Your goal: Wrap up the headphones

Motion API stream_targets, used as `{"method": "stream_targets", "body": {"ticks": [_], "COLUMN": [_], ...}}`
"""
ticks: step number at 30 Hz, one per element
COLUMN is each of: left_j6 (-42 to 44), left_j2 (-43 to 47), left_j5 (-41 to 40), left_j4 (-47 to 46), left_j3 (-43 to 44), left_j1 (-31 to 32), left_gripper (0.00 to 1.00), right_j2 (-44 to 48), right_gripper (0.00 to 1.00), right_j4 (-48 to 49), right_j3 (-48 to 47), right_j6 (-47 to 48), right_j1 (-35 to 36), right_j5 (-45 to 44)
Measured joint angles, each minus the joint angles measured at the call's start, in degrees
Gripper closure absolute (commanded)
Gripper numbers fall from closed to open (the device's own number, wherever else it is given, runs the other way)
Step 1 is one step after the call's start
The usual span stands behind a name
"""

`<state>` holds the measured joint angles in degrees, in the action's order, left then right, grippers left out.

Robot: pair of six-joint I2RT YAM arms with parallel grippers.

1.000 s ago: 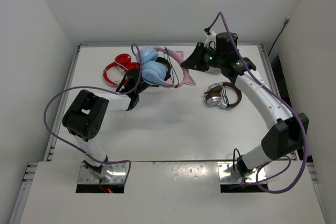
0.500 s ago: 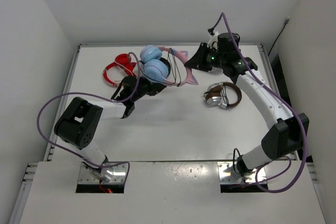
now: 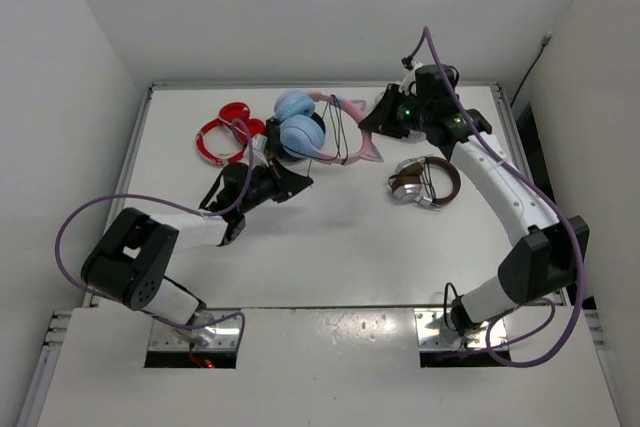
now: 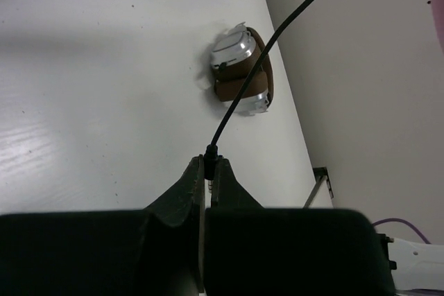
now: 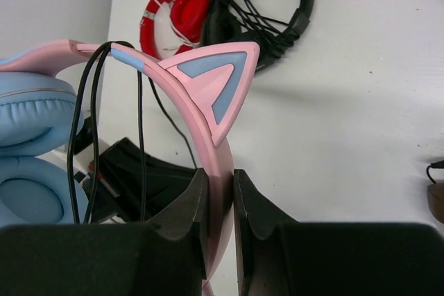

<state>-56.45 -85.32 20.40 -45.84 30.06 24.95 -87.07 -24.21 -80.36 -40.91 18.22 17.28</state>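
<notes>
**Operator:** What has changed nearest me?

**Spotter:** Your left arm [image 3: 185, 225] has come down and pulled back toward your side of the table [image 3: 330, 237]. A second ago it stood raised beside the blue cups. The left end effector [image 4: 209, 166] is pinched narrow on the plug [image 4: 210, 152], and the cable [image 5: 141, 143] runs away from it in a nearly straight line.

**Operator:** What does that mean for the wrap?

**Spotter:** I judge you have taken the slack out. The free end is drawn out and under control, ready for another turn.

**Operator:** Where are the headphones?

**Spotter:** The headphones [image 3: 300, 132] are held up above the table toward the far side, a touch farther right than before. The right end effector [image 5: 220, 181] is clamped on the pink headband [image 5: 201, 95] just below a cat ear and has hardly moved. At least three strands of cable already hang over the headband beside the cups, so the wrap is begun, not finished.

**Operator:** Give me the count.

**Spotter:** You have two arms and two end effectors, both holding. There are four pairs:
- the brown-and-silver pair [image 3: 425, 182], nearest, on the right;
- the blue-and-pink one in hand;
- the red pair [image 3: 222, 137], far left;
- a black pair [image 5: 225, 19] beside the red, its own cord bundled, shown best by the right wrist view.
</notes>
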Motion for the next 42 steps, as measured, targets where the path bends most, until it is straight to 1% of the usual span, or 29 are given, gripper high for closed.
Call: {"method": "stream_targets", "body": {"ticks": [12, 18, 22, 27, 33, 38, 42], "left_j6": [-5.53, -5.99, -5.95, -5.99, -6.88, -7.93, -8.59], "left_j2": [4.57, 5.33, 6.03, 6.03, 5.70, 5.53, 5.90], "left_j5": [0.35, 0.20, 0.11, 0.07, -0.04, -0.04, 0.02], "left_j4": [0.46, 0.70, 0.83, 1.16, 2.78, 4.98, 8.09], "left_j3": [-4.83, -6.58, -6.69, -5.99, -3.78, -3.52, -3.54], "left_j1": [4.57, 6.75, 9.14, 10.80, 11.13, 11.13, 11.15], "left_gripper": [1.00, 1.00, 1.00, 1.00, 1.00, 1.00, 1.00], "right_j2": [-1.22, -3.78, -4.90, -5.77, -5.81, -6.82, -9.44], "right_gripper": [1.00, 1.00, 1.00, 1.00, 1.00, 1.00, 1.00], "right_j4": [-2.54, -3.85, -4.87, -5.20, -4.76, -3.91, -3.13], "right_j3": [0.42, 0.55, 0.55, 0.63, 1.27, 2.97, 3.98], "right_j6": [0.13, -0.48, -0.94, -0.92, -0.72, -0.50, -0.50], "right_j1": [0.02, 0.42, 0.74, 3.13, 5.60, 7.85, 10.34], "right_j5": [-6.64, -8.85, -11.96, -16.87, -22.53, -25.49, -26.73]}}
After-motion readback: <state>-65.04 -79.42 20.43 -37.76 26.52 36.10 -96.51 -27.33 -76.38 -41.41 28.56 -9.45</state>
